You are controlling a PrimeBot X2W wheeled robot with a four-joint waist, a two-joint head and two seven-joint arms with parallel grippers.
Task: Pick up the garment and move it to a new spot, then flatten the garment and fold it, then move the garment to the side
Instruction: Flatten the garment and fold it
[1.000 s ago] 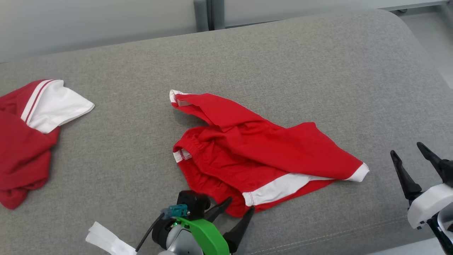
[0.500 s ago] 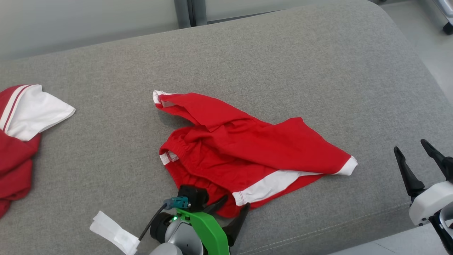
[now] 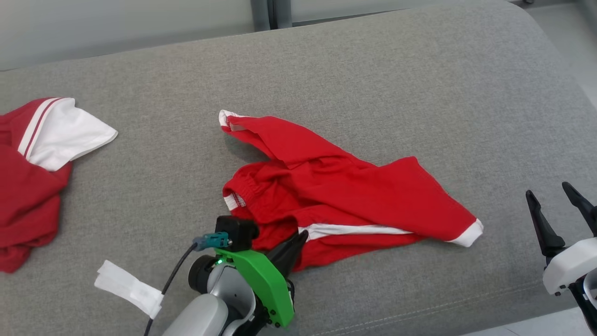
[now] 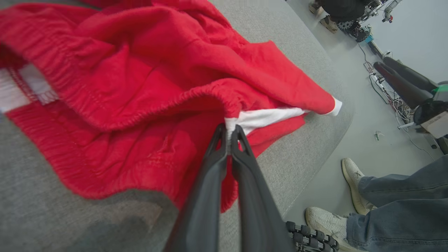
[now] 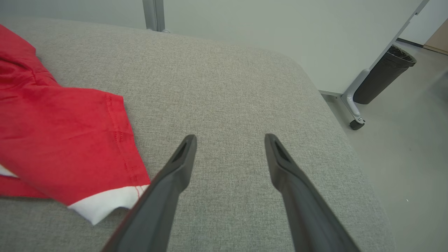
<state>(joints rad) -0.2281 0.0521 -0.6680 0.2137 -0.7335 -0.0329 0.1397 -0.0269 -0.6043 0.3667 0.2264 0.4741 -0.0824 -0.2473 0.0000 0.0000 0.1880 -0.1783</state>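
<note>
The garment (image 3: pixel 345 191), red shorts with white trim, lies crumpled in the middle of the grey cushioned surface (image 3: pixel 326 70). My left gripper (image 3: pixel 298 238) is shut on the garment's near edge, where a white stripe meets the red cloth. In the left wrist view the two fingertips of the left gripper (image 4: pixel 229 131) pinch the garment (image 4: pixel 140 87) at that white hem, and the cloth rises into a ridge there. My right gripper (image 3: pixel 557 198) stands open at the right, above bare cushion, a little right of the garment's white-tipped corner (image 5: pixel 101 204). The right gripper (image 5: pixel 229 141) holds nothing.
A second red and white garment (image 3: pixel 32 163) lies at the left edge. A small white folded tag (image 3: pixel 128 288) is fixed to my left arm's cable. The cushion ends close on the right, with floor and a dark bin (image 5: pixel 385 75) beyond. A person's feet and legs (image 4: pixel 367 196) stand by the cushion's edge.
My left gripper has shut on the garment's near hem; the wide white panel has folded into a thin stripe. The head camera has shifted. The right gripper stays open.
</note>
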